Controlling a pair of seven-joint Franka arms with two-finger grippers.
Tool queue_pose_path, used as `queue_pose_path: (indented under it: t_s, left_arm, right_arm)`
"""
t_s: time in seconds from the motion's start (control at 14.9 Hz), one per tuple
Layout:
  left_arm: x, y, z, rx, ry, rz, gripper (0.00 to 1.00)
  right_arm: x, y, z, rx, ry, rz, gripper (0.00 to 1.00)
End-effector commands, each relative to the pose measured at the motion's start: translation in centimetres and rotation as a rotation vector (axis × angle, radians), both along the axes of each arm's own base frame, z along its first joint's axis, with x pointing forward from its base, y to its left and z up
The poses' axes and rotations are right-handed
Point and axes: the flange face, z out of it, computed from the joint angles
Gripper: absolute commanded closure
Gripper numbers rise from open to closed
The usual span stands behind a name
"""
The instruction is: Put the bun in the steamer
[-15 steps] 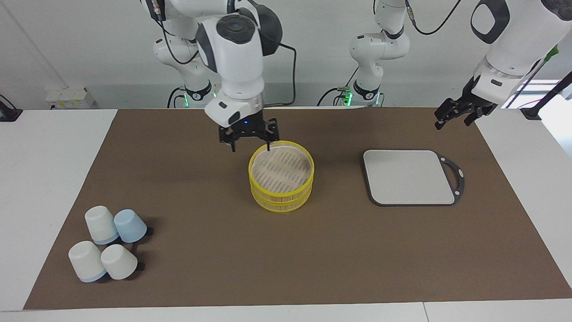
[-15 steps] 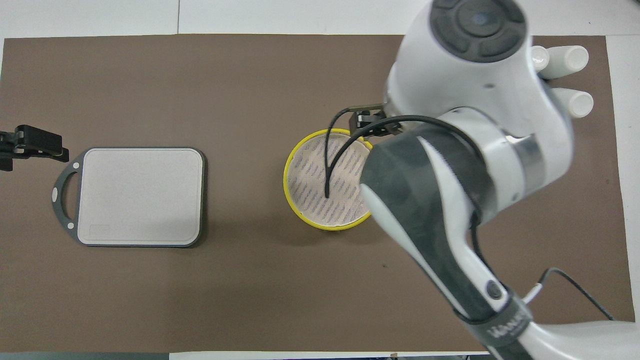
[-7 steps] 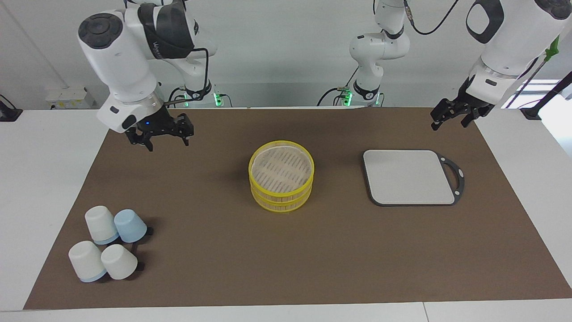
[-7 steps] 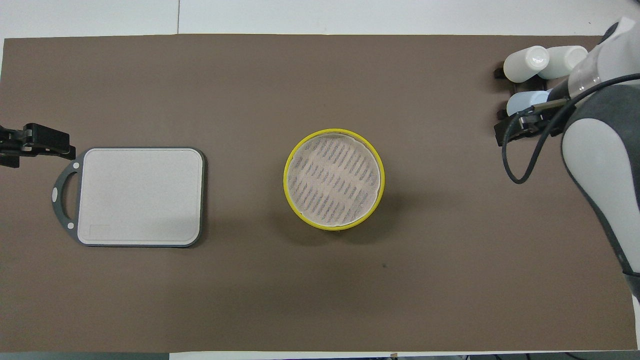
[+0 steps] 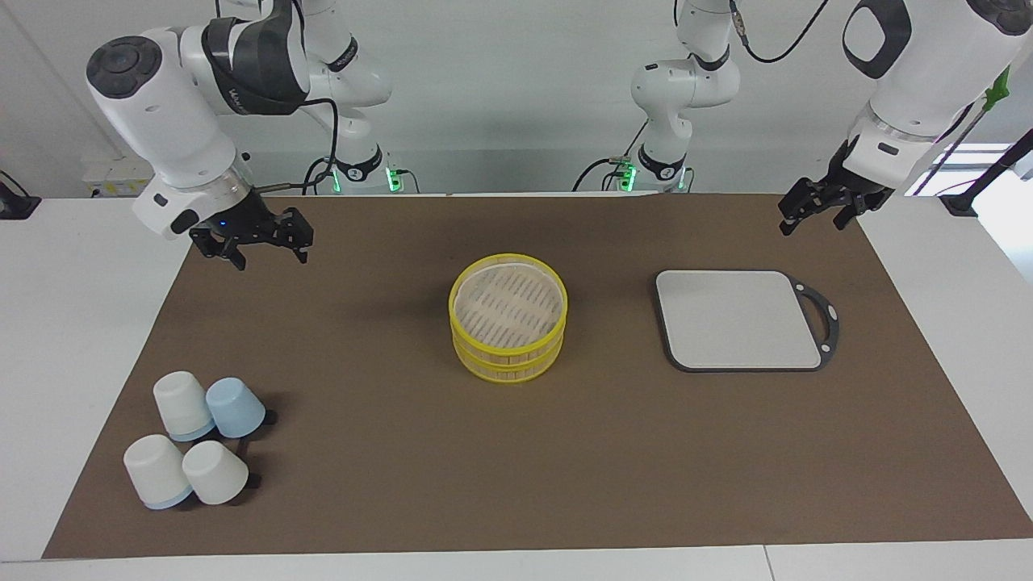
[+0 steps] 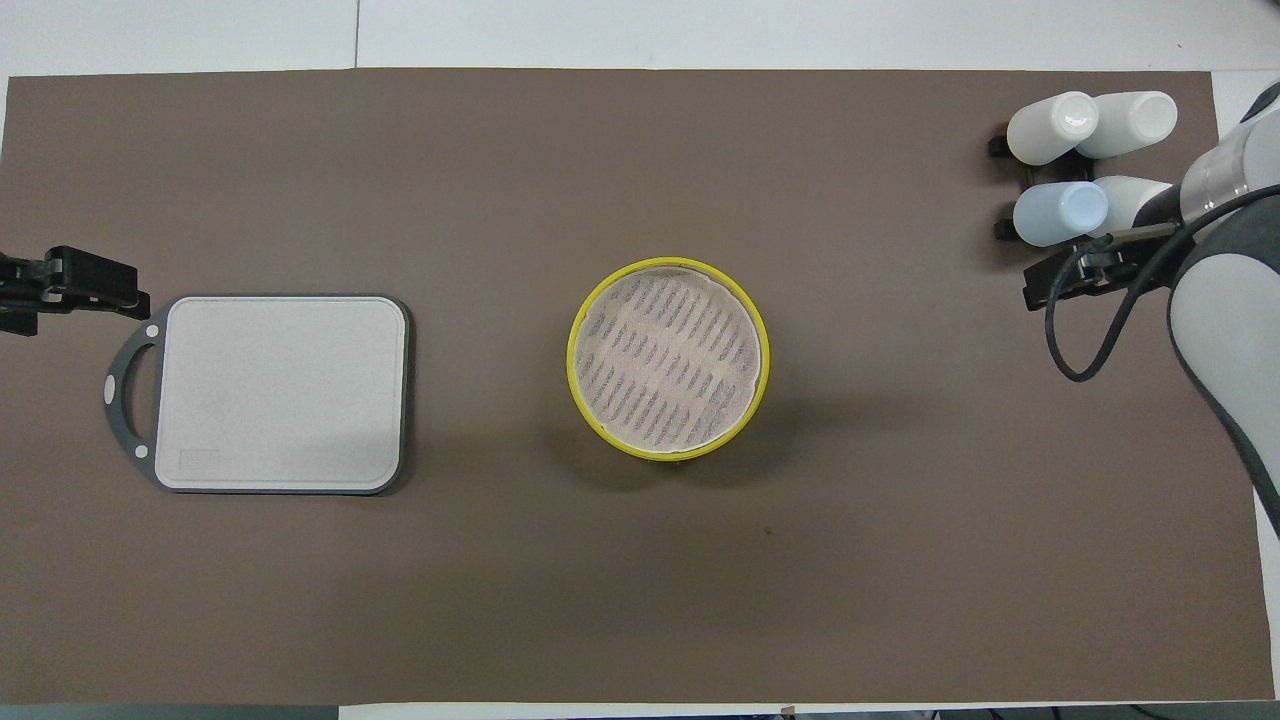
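The worktop (image 5: pixel 48 339) is covered almost from edge to edge by one brown mat (image 5: pixel 387 484), and white margins are left at both ends and along the edge farthest from the robots. Wide bare mat is seen on all sides of the steamer (image 5: pixel 508 327), so nothing stands in the way around it. One grey cutting board (image 5: pixel 738 319) with a dark rim and a handle lies flat toward the left arm's end, well apart from the steamer. The steamer is placed in the middle of the mat; two yellow-rimmed tiers are stacked, and only the slatted bottom is seen inside the upper tier. The bun cannot be seen in either view. Four upturned cups (image 5: pixel 194 440) are grouped close together at the right arm's end, farther from the robots than the steamer; three are white and one is light blue. The right claw (image 5: pixel 260 240) is held in the air over the mat at the right arm's end, its fingers apart and nothing between them. The left claw (image 5: pixel 821 210) is held over the mat at the left arm's end, also apart and empty.
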Motion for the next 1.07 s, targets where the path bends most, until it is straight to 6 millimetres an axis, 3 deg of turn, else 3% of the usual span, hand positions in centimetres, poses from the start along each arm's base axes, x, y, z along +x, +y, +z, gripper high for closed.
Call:
queue_pose_path:
  t_s: [0.0,0.47,0.81,1.01]
  left_arm:
    - [-0.7,0.4,0.2,0.015,-0.008,-0.004,0.00]
    - [-0.7,0.4,0.2,0.015,-0.008,-0.004,0.00]
    - [-0.7,0.4,0.2,0.015,-0.008,-0.004,0.00]
    - [-0.7,0.4,0.2,0.015,-0.008,-0.004,0.00]
  right_arm:
    - [-0.6,-1.1,0.3,0.004,-0.024,-0.009,0.00]
    - [-0.6,-2.1,1.1,0.009,-0.010,-0.026,0.00]
    - [-2.8,-2.5,0.8,0.010,0.051,-0.037,0.00]
    - [-2.8,-2.6,0.9,0.010,0.043,-0.035,0.00]
